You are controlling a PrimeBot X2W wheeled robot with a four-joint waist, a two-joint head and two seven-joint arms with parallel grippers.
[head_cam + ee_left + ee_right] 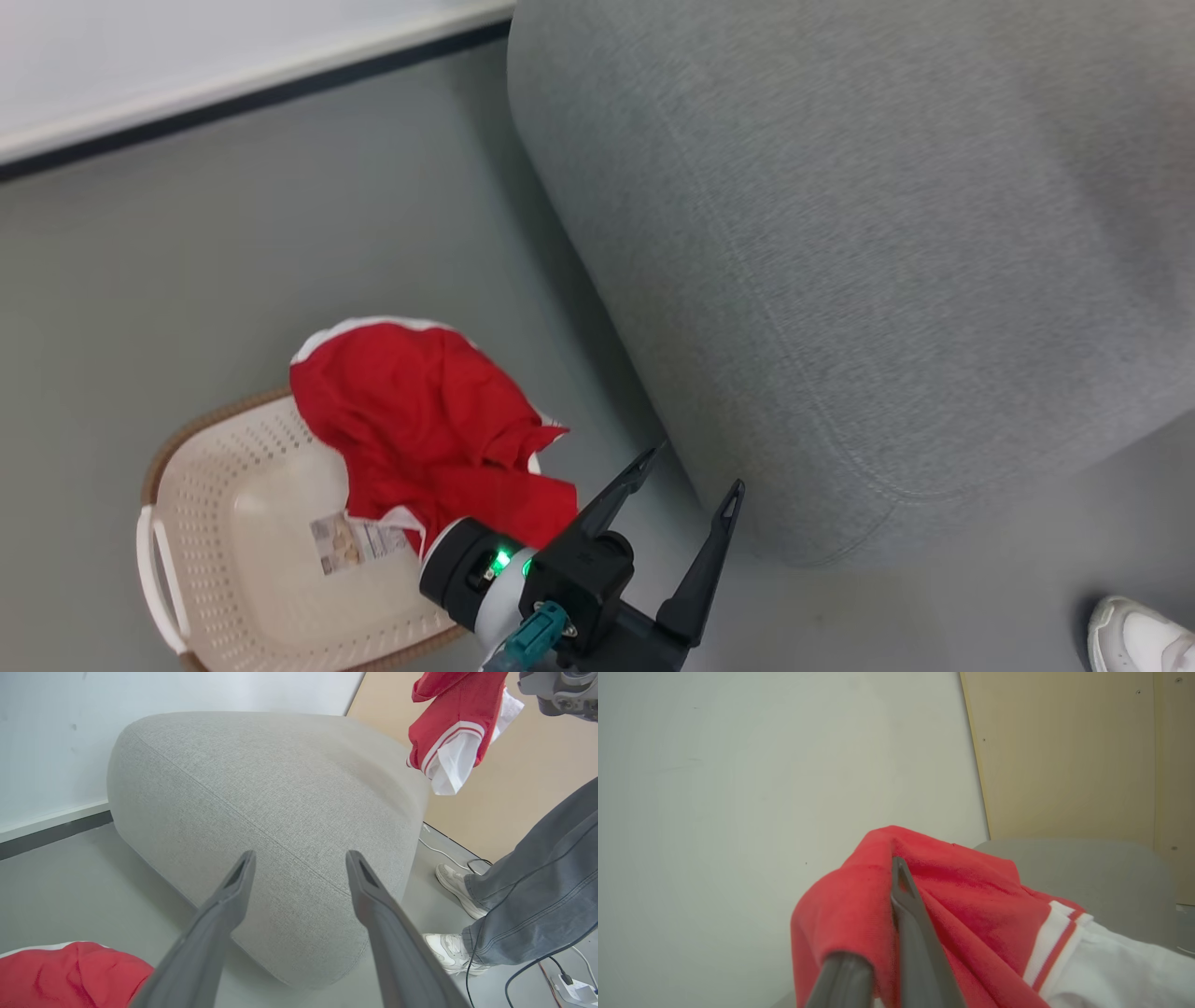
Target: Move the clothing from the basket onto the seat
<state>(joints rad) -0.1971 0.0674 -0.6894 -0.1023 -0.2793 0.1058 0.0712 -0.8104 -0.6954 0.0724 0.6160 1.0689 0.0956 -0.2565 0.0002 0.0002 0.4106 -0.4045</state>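
Our right tool (875,912) pinches the clothing (441,714), which hangs high at the seat (261,788)'s far right edge; our left tool (695,469), spread and empty, hovers near the basket (201,485).

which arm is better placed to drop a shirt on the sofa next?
Right. The right gripper is shut on a red shirt, held up near the sofa. The left gripper is open and empty, low by the basket.
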